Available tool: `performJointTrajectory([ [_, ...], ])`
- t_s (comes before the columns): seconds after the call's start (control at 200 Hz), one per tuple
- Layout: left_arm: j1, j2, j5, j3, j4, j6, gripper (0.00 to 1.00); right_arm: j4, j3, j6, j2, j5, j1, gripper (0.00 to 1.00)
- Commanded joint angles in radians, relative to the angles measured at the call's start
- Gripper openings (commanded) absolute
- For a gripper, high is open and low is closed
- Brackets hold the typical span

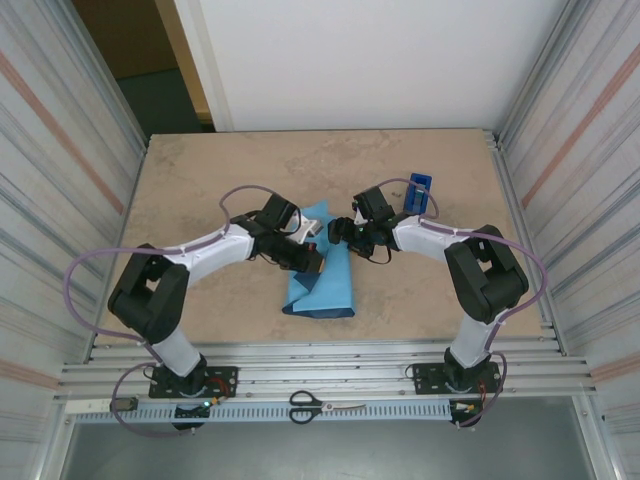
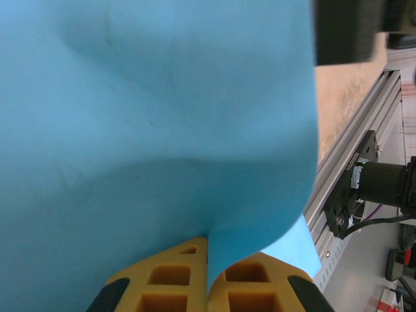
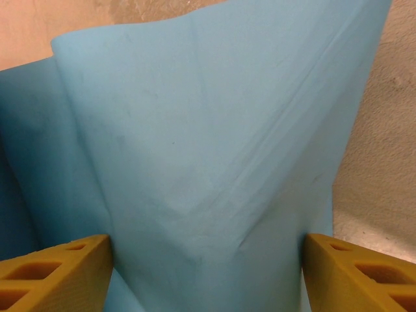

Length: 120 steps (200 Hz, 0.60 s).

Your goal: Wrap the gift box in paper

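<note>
Paper (image 1: 320,285), sky blue on the face that shows and darker blue along its near edge, lies rumpled in the middle of the bench (image 1: 200,170). One end runs toward the arms' bases and the other is lifted up between the two grippers. The left gripper (image 1: 308,258) meets the sheet from the left. In the left wrist view the left gripper (image 2: 209,250) has its yellow fingers (image 2: 169,276) pressed together with a pinch of the paper (image 2: 156,130) caught in the seam between them. The sheet billows up and away from there. The right gripper (image 1: 338,235) sits at the sheet's raised far part, coming in from the right, close to the left one. In the right wrist view the right gripper (image 3: 207,244) is spread wide, one of its fingers (image 3: 65,260) at each lower corner. A creased, tented fold of the paper (image 3: 208,143) stands in the gap and reaches across to both inner faces. Whether those fingers press on it I cannot tell. Behind the right arm, well apart from the sheet, a dark-blue tape dispenser (image 1: 419,192) stands on the bench. A pair of scissors (image 1: 322,405) lies on the rail between the arm bases.
</note>
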Motion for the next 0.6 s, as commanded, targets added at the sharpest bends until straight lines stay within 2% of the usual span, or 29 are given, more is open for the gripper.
performJointTrajectory([
  [0.0, -0.022, 0.028, 0.07, 0.033, 0.052, 0.018, 0.0, -0.154, -0.066, 0.023, 0.071, 0.043, 0.036, 0.73],
  [0.22, -0.023, 0.069, 0.067, -0.001, 0.075, 0.002, 0.0, -0.152, -0.066, 0.025, 0.07, 0.04, 0.038, 0.73],
  [0.411, -0.022, 0.083, 0.038, -0.034, 0.076, -0.006, 0.06, -0.155, -0.049, 0.024, 0.052, 0.032, 0.035, 0.74],
  [0.496, -0.022, 0.091, 0.03, -0.043, 0.081, -0.01, 0.11, -0.162, -0.031, 0.015, 0.039, 0.023, 0.027, 0.74],
  [0.596, -0.021, 0.099, 0.024, -0.046, 0.081, -0.011, 0.21, -0.175, -0.002, 0.004, 0.028, 0.02, 0.02, 0.75],
])
